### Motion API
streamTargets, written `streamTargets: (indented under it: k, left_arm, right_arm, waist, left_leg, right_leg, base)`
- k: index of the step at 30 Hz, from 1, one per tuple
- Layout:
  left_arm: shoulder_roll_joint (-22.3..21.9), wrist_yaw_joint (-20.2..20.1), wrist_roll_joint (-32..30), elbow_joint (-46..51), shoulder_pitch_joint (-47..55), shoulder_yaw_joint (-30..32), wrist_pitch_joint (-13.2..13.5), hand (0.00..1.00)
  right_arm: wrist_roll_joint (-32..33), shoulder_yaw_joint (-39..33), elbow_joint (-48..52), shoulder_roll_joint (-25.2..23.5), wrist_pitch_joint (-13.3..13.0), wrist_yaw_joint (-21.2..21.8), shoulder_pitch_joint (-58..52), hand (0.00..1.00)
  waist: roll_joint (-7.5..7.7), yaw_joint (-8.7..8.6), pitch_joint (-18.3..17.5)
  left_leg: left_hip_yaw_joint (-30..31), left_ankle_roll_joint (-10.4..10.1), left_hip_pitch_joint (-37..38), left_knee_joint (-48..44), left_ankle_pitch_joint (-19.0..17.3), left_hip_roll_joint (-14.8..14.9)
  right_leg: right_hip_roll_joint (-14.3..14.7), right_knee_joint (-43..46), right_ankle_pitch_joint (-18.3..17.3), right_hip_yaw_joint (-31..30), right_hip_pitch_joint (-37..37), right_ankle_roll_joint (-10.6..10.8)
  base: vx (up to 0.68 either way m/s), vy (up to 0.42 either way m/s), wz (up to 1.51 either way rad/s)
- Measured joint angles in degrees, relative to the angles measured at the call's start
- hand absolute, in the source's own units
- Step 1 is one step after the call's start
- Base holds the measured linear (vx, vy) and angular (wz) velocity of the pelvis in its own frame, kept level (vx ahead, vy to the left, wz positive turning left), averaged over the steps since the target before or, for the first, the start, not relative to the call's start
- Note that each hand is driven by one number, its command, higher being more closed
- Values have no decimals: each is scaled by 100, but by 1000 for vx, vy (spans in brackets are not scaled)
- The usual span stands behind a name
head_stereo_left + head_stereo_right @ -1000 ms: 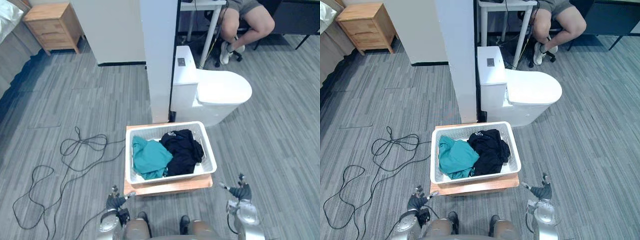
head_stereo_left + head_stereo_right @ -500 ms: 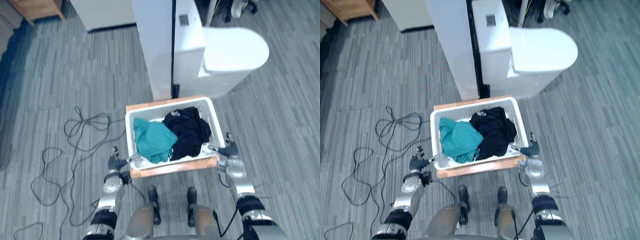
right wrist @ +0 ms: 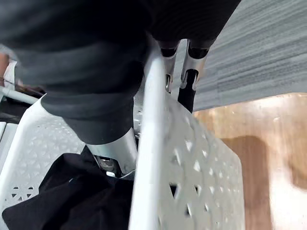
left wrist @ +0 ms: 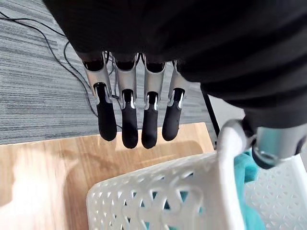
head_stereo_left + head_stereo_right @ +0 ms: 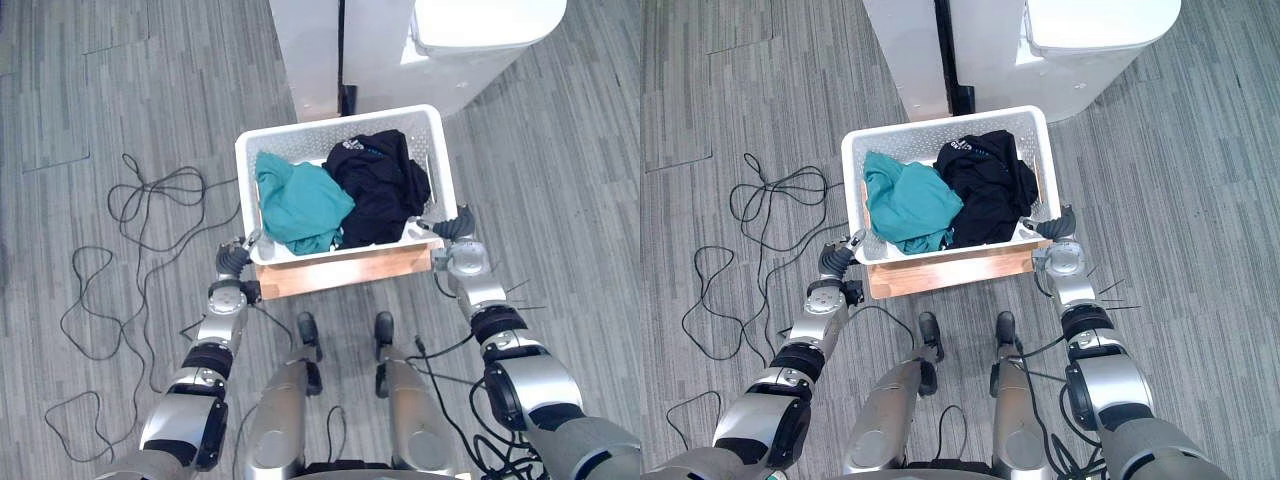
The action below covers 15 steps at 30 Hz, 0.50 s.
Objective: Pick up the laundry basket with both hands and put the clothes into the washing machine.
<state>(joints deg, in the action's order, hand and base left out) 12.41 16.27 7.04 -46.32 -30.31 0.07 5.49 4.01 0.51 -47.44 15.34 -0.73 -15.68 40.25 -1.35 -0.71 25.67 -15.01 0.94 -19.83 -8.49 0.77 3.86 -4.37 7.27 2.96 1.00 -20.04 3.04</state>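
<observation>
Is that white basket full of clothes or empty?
Partly full: the laundry basket holds a teal garment and a black garment, bunched side by side, with bare mesh showing at its far end.

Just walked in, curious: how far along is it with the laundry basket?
Nothing is finished yet. The basket sits on its wooden platform with the teal garment and black garment inside. In hand: the left hand and right hand are at its near corners, the left's fingers straight outside the wall. Lifting, carrying and loading the washing machine remain.
</observation>
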Motion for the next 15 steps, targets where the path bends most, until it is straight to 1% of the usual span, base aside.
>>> streamTargets:
  k: [4, 6, 9, 10, 13, 15]
  left_arm:
    - [0, -6, -2, 467, 402, -17, -28, 100]
    - [-29, -40, -71, 914, 909, -70, -33, 100]
    - [-115, -181, -115, 1487, 1563, -160, -30, 100]
    - [-124, -227, -121, 1590, 1664, -196, -29, 100]
    - [-318, -419, -237, 1916, 2211, -215, -35, 100]
    - [-437, -559, -344, 2230, 2621, -226, -87, 100]
  right_arm:
    - [16, -4, 809, -27, 1, 26, -691, 100]
    - [59, -15, 1511, -34, -5, 96, -1319, 100]
    - [31, -107, 2215, -92, -29, 111, -2053, 100]
    - [11, -150, 2280, -118, -35, 119, -2177, 100]
    - [-159, -308, 2471, -226, -34, 235, -2797, 100]
    - [-301, -516, 2719, -405, -26, 340, -3323, 100]
  waist:
    - [30, -10, 30]
    - [30, -46, 27]
    - [41, -94, 2]
    - [50, -118, -31]
    - [45, -158, -352]
    - [40, -177, -545]
  left_leg:
    - [-9, 1, 235, 107, 0, 10]
    - [-6, -1, 547, 287, -1, -12]
    - [-7, -5, 915, 504, -4, -89]
    - [-11, -5, 972, 556, -4, -97]
    - [0, -16, 1074, 652, 10, -155]
    - [57, -23, 1256, 682, 1, -165]
  right_leg:
    - [30, -166, 32, -18, 244, -19]
    - [38, -253, 32, -46, 499, -19]
    - [33, -355, 7, -69, 804, 11]
    - [17, -370, -26, -83, 844, 33]
    - [-1, -405, -41, -30, 920, 43]
    - [-9, -484, -49, 10, 1134, 53]
  base:
    - [97, -15, -7]
    - [127, -1, -9]
    - [85, 33, -3]
    - [45, 23, 1]
    - [69, 32, 3]
    - [53, 11, 8]
